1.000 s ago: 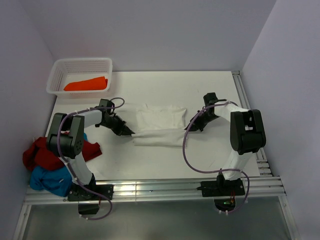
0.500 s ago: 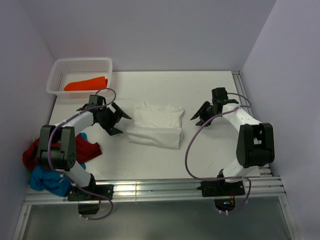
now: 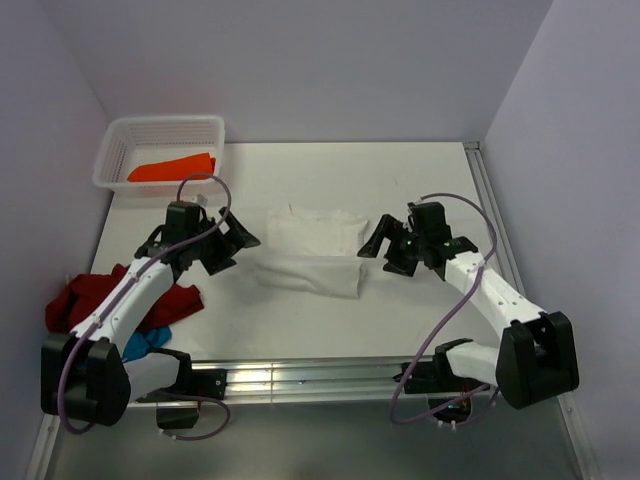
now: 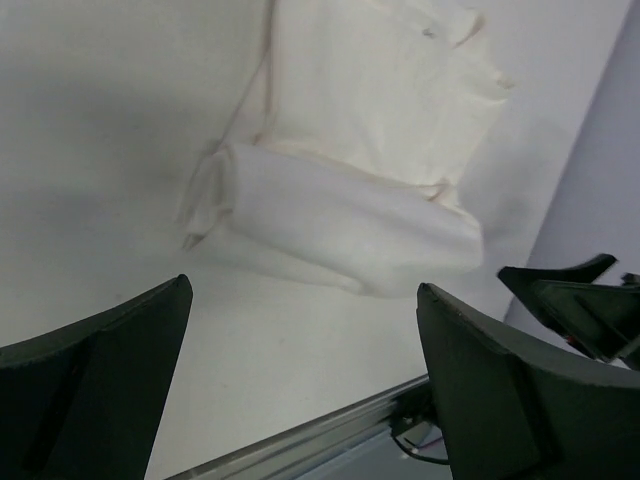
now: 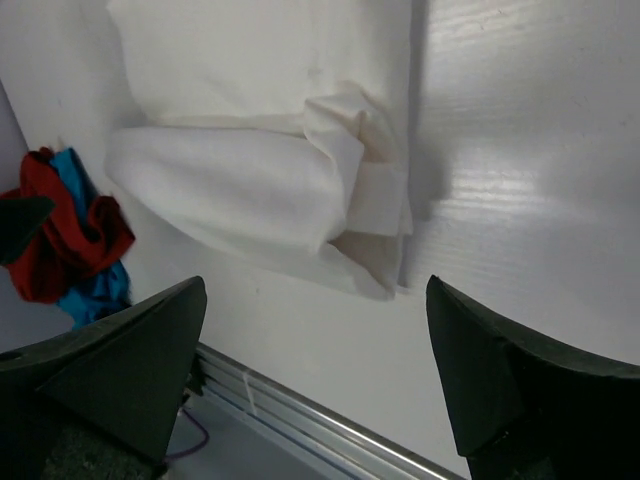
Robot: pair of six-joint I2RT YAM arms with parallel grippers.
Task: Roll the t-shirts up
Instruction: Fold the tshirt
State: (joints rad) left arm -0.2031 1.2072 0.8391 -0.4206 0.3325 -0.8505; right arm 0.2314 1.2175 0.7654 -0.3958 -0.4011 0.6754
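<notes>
A white t-shirt [image 3: 318, 232] lies mid-table, and its near part is turned over into a loose roll [image 3: 308, 274]. My left gripper [image 3: 232, 250] stands open just left of the roll, touching nothing. My right gripper [image 3: 382, 254] is open just right of it. In the left wrist view the roll [image 4: 345, 225] lies beyond the gripper [image 4: 305, 290], whose jaws stand wide apart. The right wrist view shows the roll's end [image 5: 240, 195] ahead of that open gripper [image 5: 316, 286]. An orange t-shirt [image 3: 172, 168] lies in the basket. Dark red [image 3: 88, 298] and blue [image 3: 146, 341] t-shirts are heaped at the left.
The white perforated basket [image 3: 214, 133] stands at the back left corner. A metal rail [image 3: 340, 374] runs along the near table edge and another down the right side [image 3: 492, 205]. Walls close in the table on three sides.
Both grippers were shut on the white t-shirt's ends a second ago. They have let go, opened wide and drawn back from the roll, which now lies loose on the table.
</notes>
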